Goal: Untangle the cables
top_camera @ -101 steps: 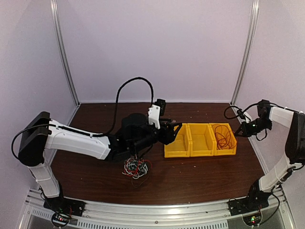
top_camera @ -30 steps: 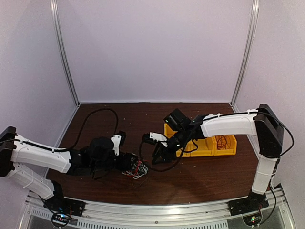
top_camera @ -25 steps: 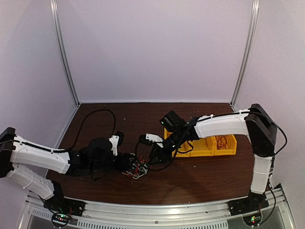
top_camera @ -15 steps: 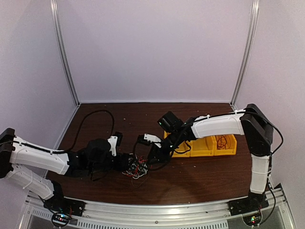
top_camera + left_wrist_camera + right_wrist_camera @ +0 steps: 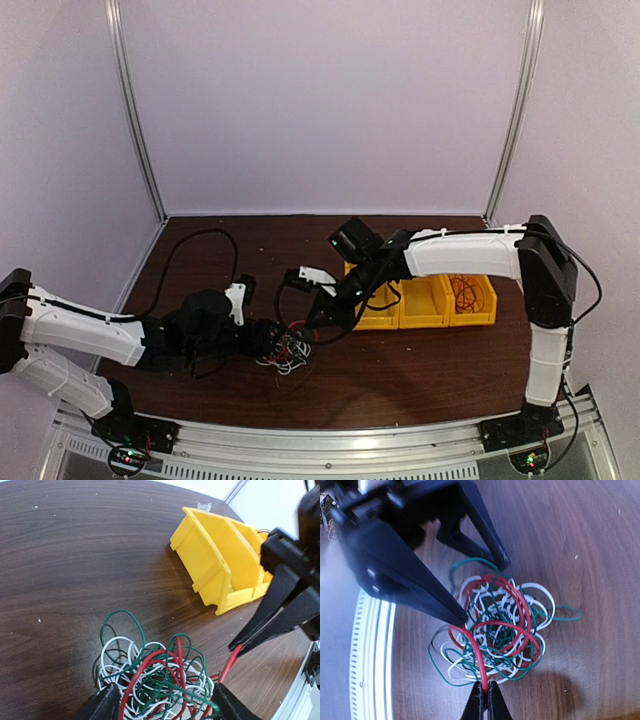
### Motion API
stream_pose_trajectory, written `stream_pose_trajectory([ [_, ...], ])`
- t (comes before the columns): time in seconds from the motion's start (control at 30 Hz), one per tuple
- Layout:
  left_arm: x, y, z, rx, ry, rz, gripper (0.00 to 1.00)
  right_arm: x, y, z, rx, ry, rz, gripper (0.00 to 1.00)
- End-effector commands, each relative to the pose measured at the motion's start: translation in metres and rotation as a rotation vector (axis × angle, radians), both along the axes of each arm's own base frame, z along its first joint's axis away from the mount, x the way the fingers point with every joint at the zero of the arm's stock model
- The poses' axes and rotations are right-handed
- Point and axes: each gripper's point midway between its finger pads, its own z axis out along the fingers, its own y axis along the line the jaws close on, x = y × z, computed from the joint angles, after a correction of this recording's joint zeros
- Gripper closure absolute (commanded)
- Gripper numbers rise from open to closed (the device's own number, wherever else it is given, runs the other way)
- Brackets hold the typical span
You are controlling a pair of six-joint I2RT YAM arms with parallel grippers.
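Left claw [image 5: 165, 702] gapes wide while right claw [image 5: 486, 697] is pinched closed.

The cables [image 5: 497, 625] are red, white and green, the bins [image 5: 220, 560] yellow.

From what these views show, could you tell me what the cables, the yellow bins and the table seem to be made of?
Cables: thin wire in glossy plastic insulation, probably; they hold springy loops and shine red, white and green.
Yellow bins: moulded plastic, by the uniform colour and smooth, rounded edges.
Table: dark wood or wood-look laminate; streaked grain with a soft sheen.
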Motion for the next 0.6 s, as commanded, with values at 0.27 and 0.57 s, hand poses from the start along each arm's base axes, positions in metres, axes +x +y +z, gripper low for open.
stream_pose_trajectory([
  [0.27, 0.013, -0.008, -0.010, 0.023, -0.021, 0.014, 0.36, -0.003, 0.022, 0.268, 0.419, -0.220, 0.042, 1.00],
  [0.57, 0.009, 0.007, -0.009, 0.030, -0.036, 0.036, 0.37, -0.012, 0.012, 0.350, 0.561, -0.314, 0.035, 1.00],
])
